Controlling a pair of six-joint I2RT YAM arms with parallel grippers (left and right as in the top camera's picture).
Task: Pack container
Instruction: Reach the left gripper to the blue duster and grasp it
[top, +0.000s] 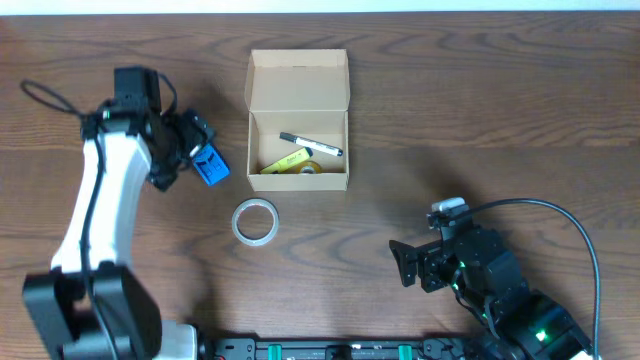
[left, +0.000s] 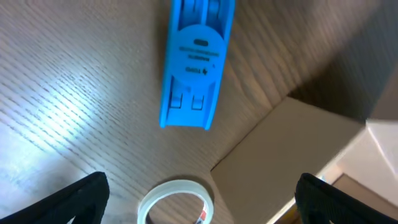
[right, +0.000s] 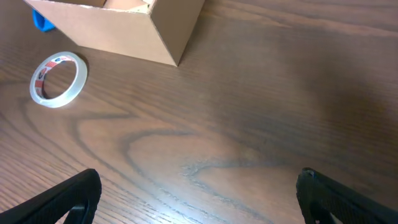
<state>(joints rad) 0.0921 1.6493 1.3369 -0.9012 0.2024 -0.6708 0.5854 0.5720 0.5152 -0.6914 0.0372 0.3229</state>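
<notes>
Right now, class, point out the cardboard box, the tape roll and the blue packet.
cardboard box (top: 298, 82), overhead view, inside of open flap
tape roll (right: 57, 101), right wrist view, ring's near band
blue packet (left: 194, 59), left wrist view, round label

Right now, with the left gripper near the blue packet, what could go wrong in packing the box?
The packet lies flat, so the left gripper may push it rather than grip it. The box stands close by; a wide approach could knock it. A marker already lies inside, so the packet may rest on it and stop the box closing.
</notes>
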